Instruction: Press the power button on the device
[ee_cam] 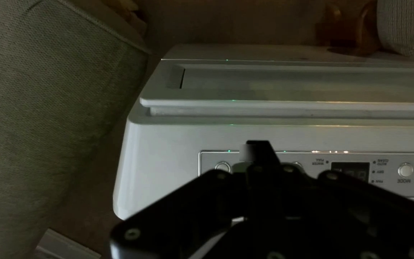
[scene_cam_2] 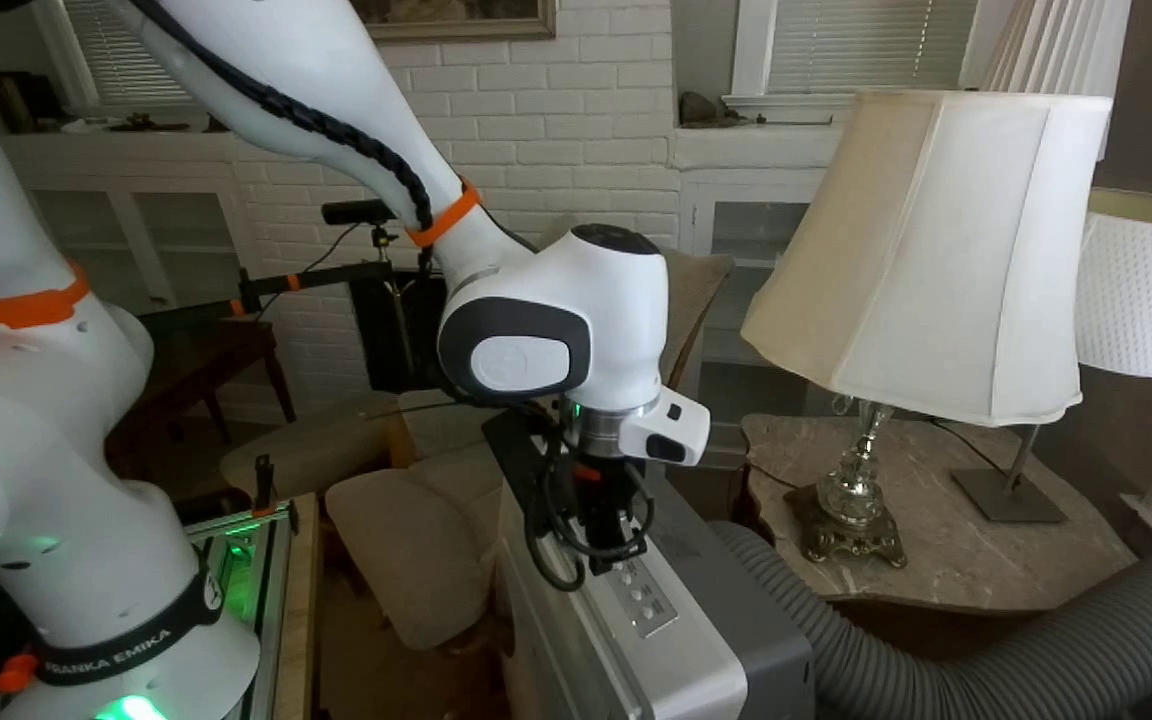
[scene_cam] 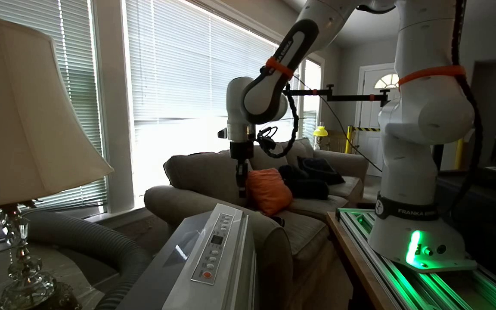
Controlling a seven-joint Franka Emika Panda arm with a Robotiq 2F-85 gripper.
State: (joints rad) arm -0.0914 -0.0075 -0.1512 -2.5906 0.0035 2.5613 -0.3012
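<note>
The device is a white and grey boxy appliance (scene_cam: 179,297) with a control strip on top, seen in both exterior views (scene_cam_2: 701,665) and the wrist view (ee_cam: 164,151). An orange-red button (scene_cam: 207,274) sits at the strip's near end in an exterior view; its label is too small to read. That button is out of the wrist view and not visible in an exterior view where the arm covers part of the strip. My gripper (scene_cam: 242,189) is shut and empty, pointing down above the device. In the wrist view its fingertips (ee_cam: 261,154) overlap the strip's left buttons, left of the display (ee_cam: 350,169).
A sofa (scene_cam: 205,172) with an orange pillow (scene_cam: 269,191) stands beside the device. A lamp with a beige shade (scene_cam_2: 926,260) stands on a marble-topped table (scene_cam_2: 986,560). A grey hose (scene_cam_2: 1016,645) runs behind the device. The robot's base sits on a framed table (scene_cam: 360,254).
</note>
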